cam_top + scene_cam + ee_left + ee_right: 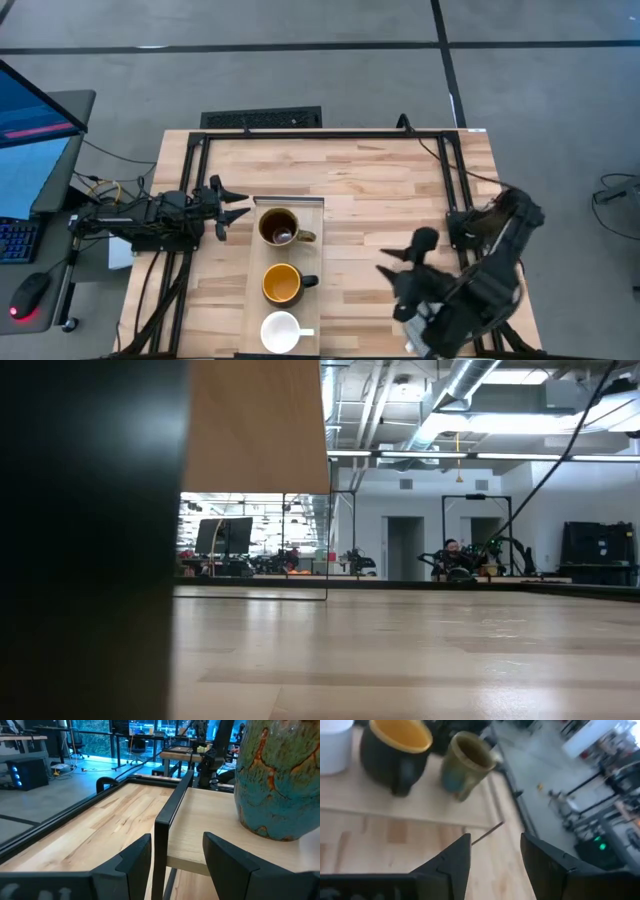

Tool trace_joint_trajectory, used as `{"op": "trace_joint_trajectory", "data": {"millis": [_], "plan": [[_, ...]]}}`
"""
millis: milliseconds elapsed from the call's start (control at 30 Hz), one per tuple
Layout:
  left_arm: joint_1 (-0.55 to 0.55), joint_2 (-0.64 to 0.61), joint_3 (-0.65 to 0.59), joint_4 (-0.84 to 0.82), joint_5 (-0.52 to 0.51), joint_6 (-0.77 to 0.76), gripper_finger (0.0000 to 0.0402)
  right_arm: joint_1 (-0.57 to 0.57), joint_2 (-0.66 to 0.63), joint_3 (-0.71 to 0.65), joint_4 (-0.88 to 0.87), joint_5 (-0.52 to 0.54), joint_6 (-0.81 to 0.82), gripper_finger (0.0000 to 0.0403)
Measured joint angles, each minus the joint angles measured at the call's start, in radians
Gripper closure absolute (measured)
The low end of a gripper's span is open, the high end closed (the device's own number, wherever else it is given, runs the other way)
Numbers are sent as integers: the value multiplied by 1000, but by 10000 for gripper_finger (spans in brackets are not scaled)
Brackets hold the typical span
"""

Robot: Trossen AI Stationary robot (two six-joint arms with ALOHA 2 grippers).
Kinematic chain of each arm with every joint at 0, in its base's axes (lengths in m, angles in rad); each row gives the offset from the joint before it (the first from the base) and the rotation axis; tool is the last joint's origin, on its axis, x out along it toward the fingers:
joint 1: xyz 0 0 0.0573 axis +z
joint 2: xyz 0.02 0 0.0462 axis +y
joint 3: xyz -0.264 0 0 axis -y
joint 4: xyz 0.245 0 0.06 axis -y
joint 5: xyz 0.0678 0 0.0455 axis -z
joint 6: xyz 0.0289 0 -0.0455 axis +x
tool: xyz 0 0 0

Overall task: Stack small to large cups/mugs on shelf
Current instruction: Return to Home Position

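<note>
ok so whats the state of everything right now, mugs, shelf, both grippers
shelf: raised above the table, holding three mugs in a row, none nested
brown mug: upright, at the end by the left gripper
dark mug: upright, in the middle
white mug: upright, at the other end
left gripper: open, empty, beside the brown mug
right gripper: open, empty, apart from the shelf

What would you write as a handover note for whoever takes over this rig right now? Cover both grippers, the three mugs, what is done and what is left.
Left gripper: open, empty, at the edge of the long pale wooden shelf, beside the large olive-brown mug.
Right gripper: open, empty, over the table right of the shelf.
Mugs: upright in a row on the shelf, olive-brown, then the medium dark mug with yellow inside, then the small white mug.
Done: all three placed.
Left: probably just bring both arms home.
</note>
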Motion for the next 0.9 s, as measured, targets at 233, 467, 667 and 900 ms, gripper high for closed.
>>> {"op": "trace_joint_trajectory", "data": {"millis": [233,467,667,900], "plan": [[0,0,0,0,8,3,232,1,-191,-132,4,114,-9,208],[0,0,0,0,8,40,232,-72,-390,-382,82,181,11,207],[0,0,0,-1,9,31,232,-158,-579,-712,287,206,10,209],[0,0,0,-2,25,29,232,-239,-785,-1027,655,185,-119,207]]}}
